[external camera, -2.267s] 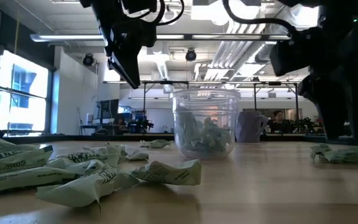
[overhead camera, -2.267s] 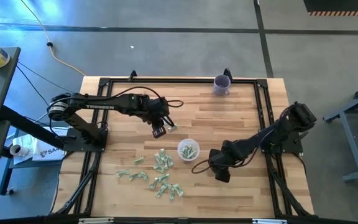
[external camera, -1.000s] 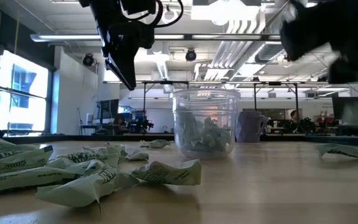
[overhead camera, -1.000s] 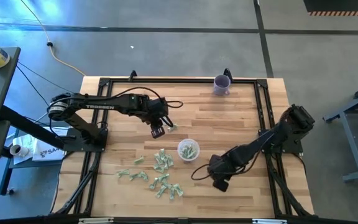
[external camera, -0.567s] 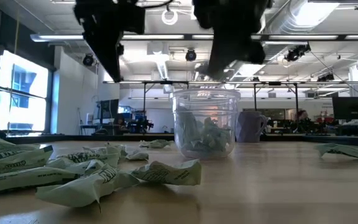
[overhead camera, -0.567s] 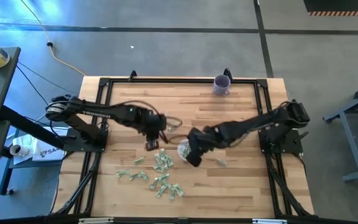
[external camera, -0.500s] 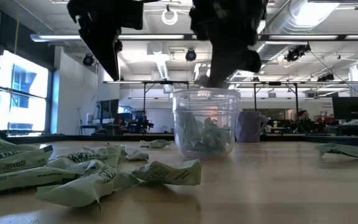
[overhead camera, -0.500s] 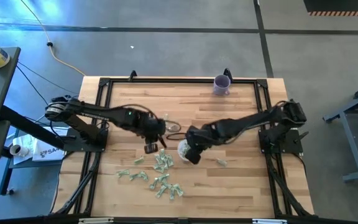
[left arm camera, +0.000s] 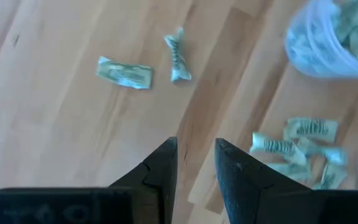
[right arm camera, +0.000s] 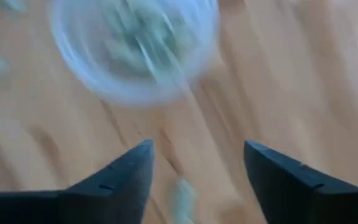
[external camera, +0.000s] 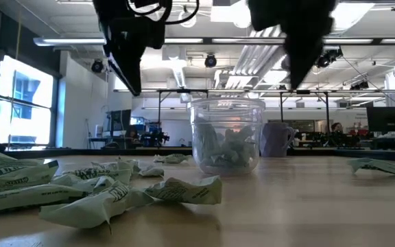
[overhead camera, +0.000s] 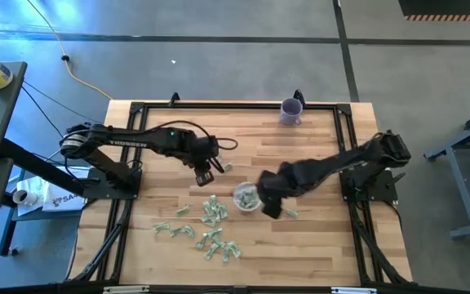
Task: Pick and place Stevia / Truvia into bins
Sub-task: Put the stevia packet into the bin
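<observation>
The clear cup point(overhead camera: 246, 197) stands upright near the table's middle, partly filled with pale green sachets point(external camera: 226, 149). Loose sachets lie in a pile point(overhead camera: 211, 214) on the cup's near-left side. Two more point(left arm camera: 124, 73) lie just ahead of my left gripper point(overhead camera: 205, 173), and one point(overhead camera: 290, 213) lies to the right of the cup. My left gripper point(left arm camera: 196, 167) hovers left of and beyond the cup, fingers a narrow gap apart and empty. My right gripper point(overhead camera: 269, 201) hangs just right of the cup point(right arm camera: 135, 43), wide open and empty, above the table.
A purple opaque cup point(overhead camera: 291, 110) stands at the far edge, right of centre. A black frame point(overhead camera: 137, 108) runs round the tabletop. More sachets point(overhead camera: 219, 245) lie scattered toward the near edge. Bare wood lies beyond the clear cup and to the table's right.
My right gripper swung from the near-right part of the table to above the cup, then drew back to the cup's right side. My left gripper dipped toward the sachet pile and returned to about where it was. The lone sachet right of the cup stayed on the table.
</observation>
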Robot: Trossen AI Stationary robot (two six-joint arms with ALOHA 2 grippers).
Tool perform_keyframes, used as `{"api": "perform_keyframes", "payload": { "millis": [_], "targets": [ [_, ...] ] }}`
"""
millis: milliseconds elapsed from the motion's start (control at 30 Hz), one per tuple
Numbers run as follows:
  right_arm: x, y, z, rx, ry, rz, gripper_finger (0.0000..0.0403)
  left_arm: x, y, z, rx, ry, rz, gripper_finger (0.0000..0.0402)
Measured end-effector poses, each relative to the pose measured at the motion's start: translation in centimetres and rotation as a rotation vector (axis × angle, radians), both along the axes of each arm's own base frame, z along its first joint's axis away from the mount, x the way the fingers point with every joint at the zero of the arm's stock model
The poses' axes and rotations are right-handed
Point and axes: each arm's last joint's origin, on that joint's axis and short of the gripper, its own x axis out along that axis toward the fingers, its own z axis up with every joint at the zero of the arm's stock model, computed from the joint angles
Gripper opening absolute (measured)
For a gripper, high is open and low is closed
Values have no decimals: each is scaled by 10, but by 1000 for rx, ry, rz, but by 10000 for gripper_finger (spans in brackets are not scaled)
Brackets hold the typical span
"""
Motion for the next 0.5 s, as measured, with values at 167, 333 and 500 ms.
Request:
{"api": "perform_keyframes", "payload": {
  "millis": [167, 333, 500],
  "targets": [
    [-32, 29, 8, -117, 85, 52, 296, 1, 5, 0, 94, 16, -74, 140],
    [-40, 45, 9, -148, 42, -2, 306, 16, 44, -18, -29, -35, 87, 140],
    [-41, 48, 9, -141, 24, -45, 307, 24, 83, -50, -163, -7, 344, 140]
  ]
}}
